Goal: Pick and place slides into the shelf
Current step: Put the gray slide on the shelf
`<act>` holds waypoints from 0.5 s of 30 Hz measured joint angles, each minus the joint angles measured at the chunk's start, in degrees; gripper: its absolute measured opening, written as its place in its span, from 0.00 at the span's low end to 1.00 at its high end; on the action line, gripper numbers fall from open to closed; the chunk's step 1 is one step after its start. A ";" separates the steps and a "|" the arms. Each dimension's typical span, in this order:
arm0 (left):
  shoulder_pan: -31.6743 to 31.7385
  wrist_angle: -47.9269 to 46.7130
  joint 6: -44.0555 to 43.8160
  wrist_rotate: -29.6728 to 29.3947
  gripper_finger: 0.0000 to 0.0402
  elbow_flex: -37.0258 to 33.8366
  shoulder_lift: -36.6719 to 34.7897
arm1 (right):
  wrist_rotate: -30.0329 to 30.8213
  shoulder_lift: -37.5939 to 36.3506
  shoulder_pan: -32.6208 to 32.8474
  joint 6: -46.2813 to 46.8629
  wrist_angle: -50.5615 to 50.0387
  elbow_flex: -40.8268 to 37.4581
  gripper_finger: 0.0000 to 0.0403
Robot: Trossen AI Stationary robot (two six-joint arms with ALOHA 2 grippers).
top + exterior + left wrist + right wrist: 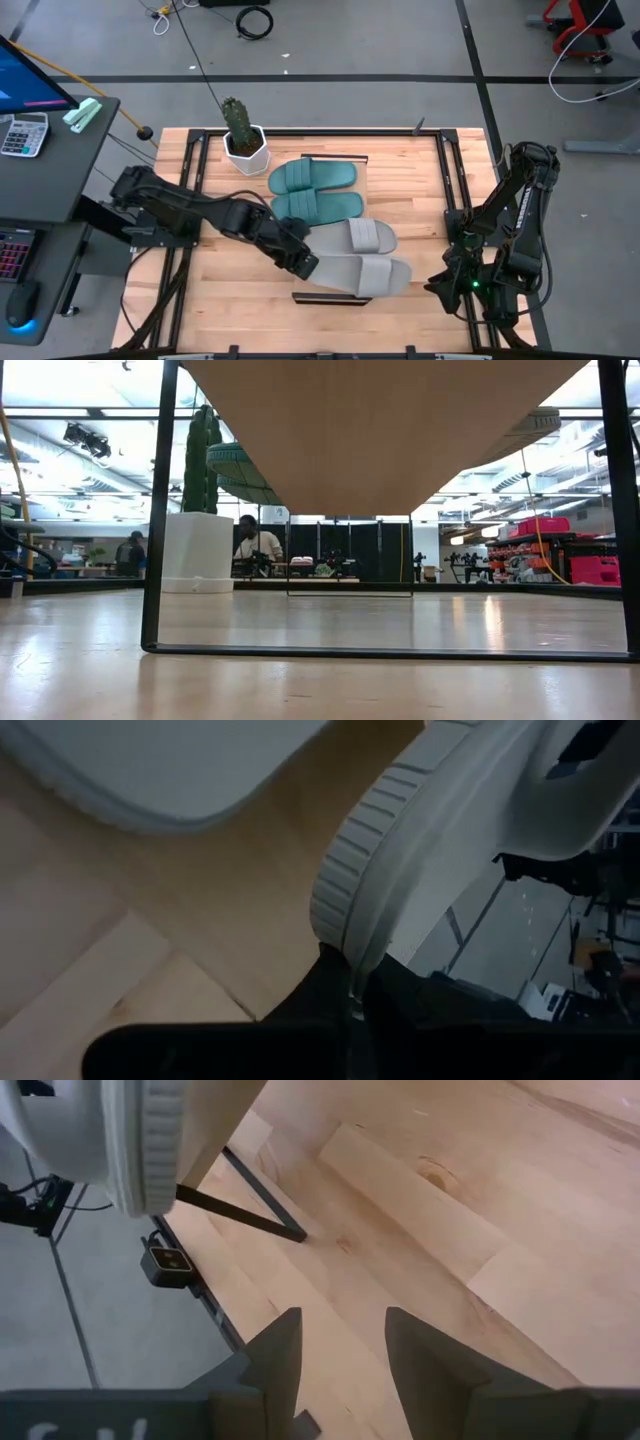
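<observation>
From above: the shelf (404, 196) stands mid-worktop (220, 300) with all four slides on its board. Two teal slides (313, 176) (318, 207) lie side by side at the end nearest the cactus pot (245, 150); two grey slides follow, the inner grey slide (362, 237) just beside the teal pair, the outer grey slide (365, 275) at the shelf end farthest from the pot.

Left tool (300, 262) sits at the heel of the outer grey slide. The left wrist view settles what the overhead cannot: dark fingers (320, 995) are pinched on the ribbed sole edge of that slide (400, 870), with the neighbouring grey sole (150, 770) close by.

Right tool (447, 282) waits off the shelf's outer end, near the worktop edge. Its wrist view shows its fingers (275, 1355) spread with bare wood between them, nothing gripped, plus a grey sole (110, 1135) overhanging the shelf's dark frame (245, 1215).

The low view alone shows the board's underside (390, 430) and frame legs (158, 510), the pot (195, 550) with its cactus (200, 455) beyond, a teal sole edge (235, 460) beside the cactus, and people (258, 542) in the room behind.
</observation>
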 joint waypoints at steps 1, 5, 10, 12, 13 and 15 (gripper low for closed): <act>0.00 0.26 0.09 -0.24 0.04 -0.02 0.23 | 0.00 0.02 0.00 0.02 0.00 0.00 0.38; -0.03 0.60 0.32 -0.27 0.04 -0.02 0.41 | 0.00 0.00 -0.02 0.02 0.24 0.00 0.38; -0.30 0.31 0.18 -0.27 0.04 0.00 0.41 | 0.00 0.00 -0.02 0.02 0.37 0.00 0.38; -0.46 -0.51 0.02 -0.38 0.04 -0.02 0.46 | 0.00 0.00 -0.02 0.01 0.37 0.00 0.38; -0.55 -1.01 -0.02 -0.38 0.04 0.00 0.83 | 0.00 0.00 -0.02 0.04 0.35 0.00 0.38; -0.86 -1.34 -0.13 -0.66 0.04 -0.03 1.43 | 0.00 0.00 -0.02 0.04 0.39 0.00 0.38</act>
